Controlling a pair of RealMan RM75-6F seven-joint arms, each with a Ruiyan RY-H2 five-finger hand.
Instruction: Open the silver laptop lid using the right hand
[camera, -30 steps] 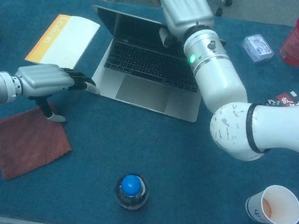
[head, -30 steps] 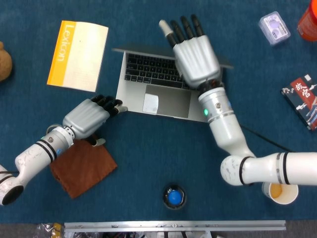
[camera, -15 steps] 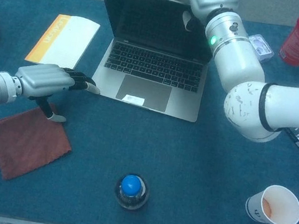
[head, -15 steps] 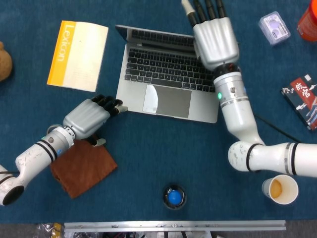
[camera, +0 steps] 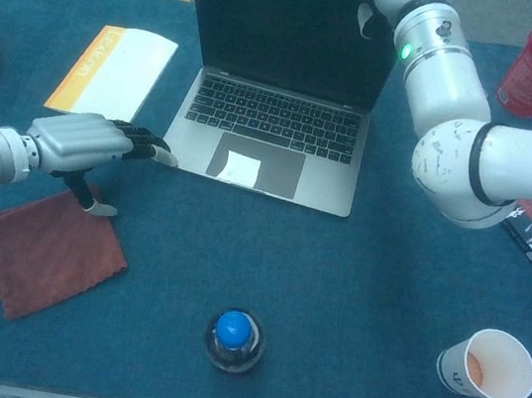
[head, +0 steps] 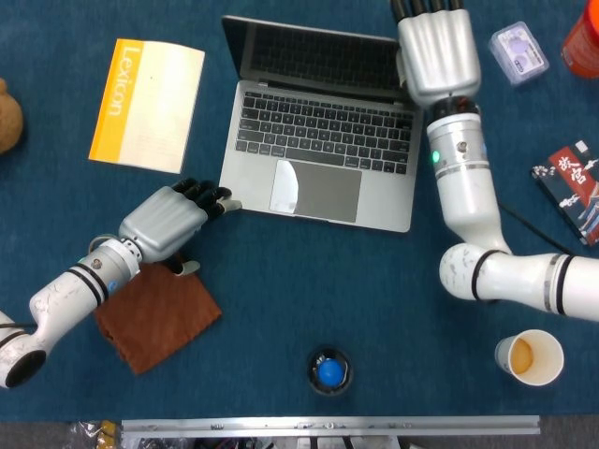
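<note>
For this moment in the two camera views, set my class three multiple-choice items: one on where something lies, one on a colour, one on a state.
1. Where does the brown cloth lie?
A. on the keyboard
B. near the table's front edge, under the left arm
C. beside the red canister

2. What colour is the cap of the small bottle?
A. blue
B. yellow
C. white

3. In what state is the silver laptop?
A. shut flat
B. lid raised, screen dark
C. lid raised, screen lit

Key: 1 B, the cloth sits by the left robot hand, partly under its wrist. 2 A, the cap shows blue in both views. 3 B, the keyboard is exposed and the screen is black, with the right robot hand at the lid's top corner.
</note>
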